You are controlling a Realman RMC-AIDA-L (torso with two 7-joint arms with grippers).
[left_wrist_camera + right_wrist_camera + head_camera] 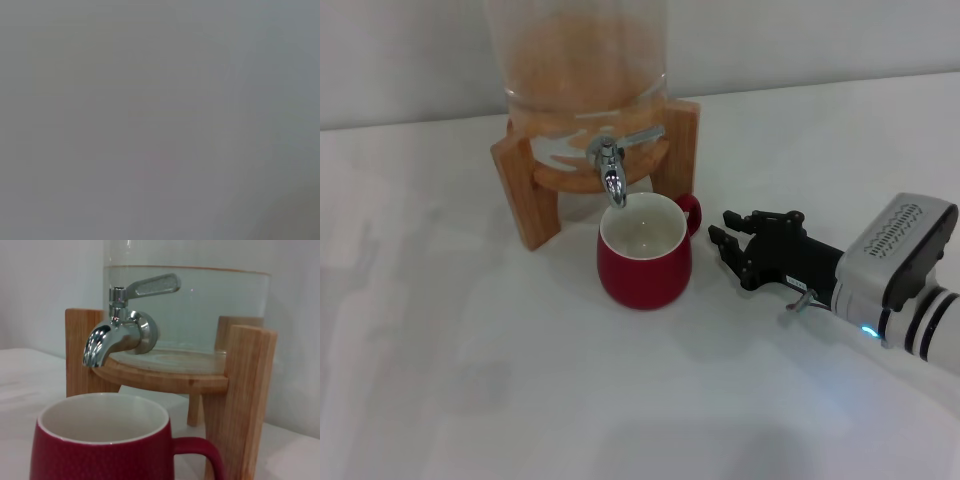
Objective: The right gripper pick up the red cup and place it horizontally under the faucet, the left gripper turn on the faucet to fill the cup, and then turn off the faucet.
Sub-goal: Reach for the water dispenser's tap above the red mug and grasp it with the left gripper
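The red cup stands upright on the white table under the chrome faucet, its handle turned toward the right. Its white inside looks empty in the head view. The right wrist view shows the red cup close up below the faucet, whose flat lever points sideways. My right gripper lies low on the table just right of the cup's handle, mostly closed, with nothing between its fingers. The left gripper is out of view; the left wrist view shows only a grey blur.
The glass dispenser sits in a wooden stand at the back of the table. White table surface stretches left and front of the cup.
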